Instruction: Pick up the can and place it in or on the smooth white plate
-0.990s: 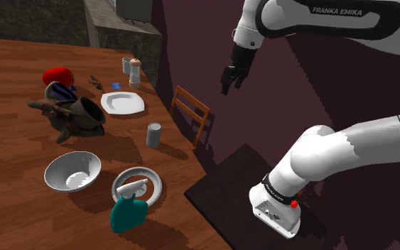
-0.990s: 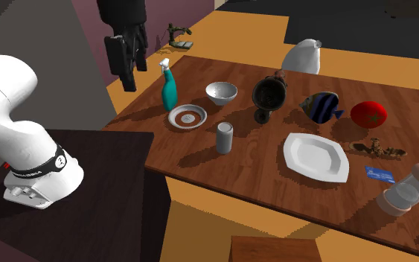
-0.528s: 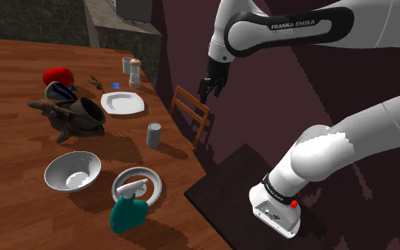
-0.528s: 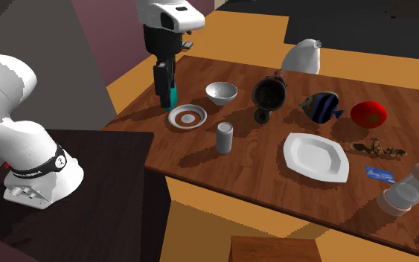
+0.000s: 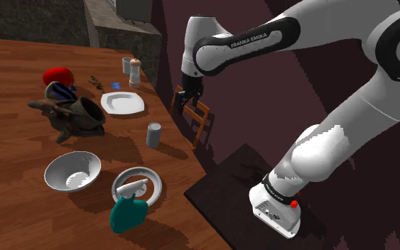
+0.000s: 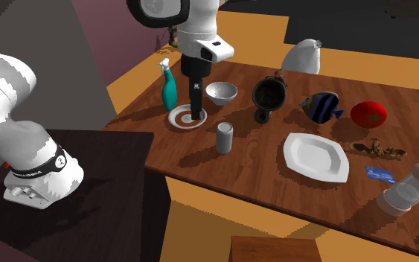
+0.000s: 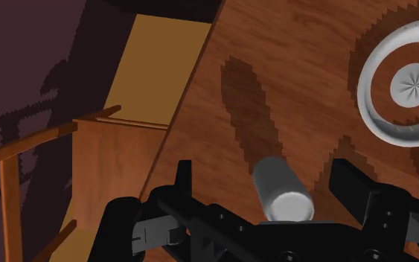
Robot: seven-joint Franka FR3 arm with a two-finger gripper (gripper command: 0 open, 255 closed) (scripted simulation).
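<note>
I am hovering the tool (image 7: pixel 265 170), wide open and holding nothing, over the grey can (image 7: pixel 282 190) standing near the counter (image 7: pixel 289 74) edge, well apart from the white plate (image 6: pixel 316 157), and I am fearing an off-centre drop knocking it over the side.

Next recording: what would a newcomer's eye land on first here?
The big white arm arching over the wooden table, its open gripper poised above the grey can, not touching it. Then the clutter: a teal spray bottle beside a ringed dish, and the white plate right of the can in the second exterior view.
</note>
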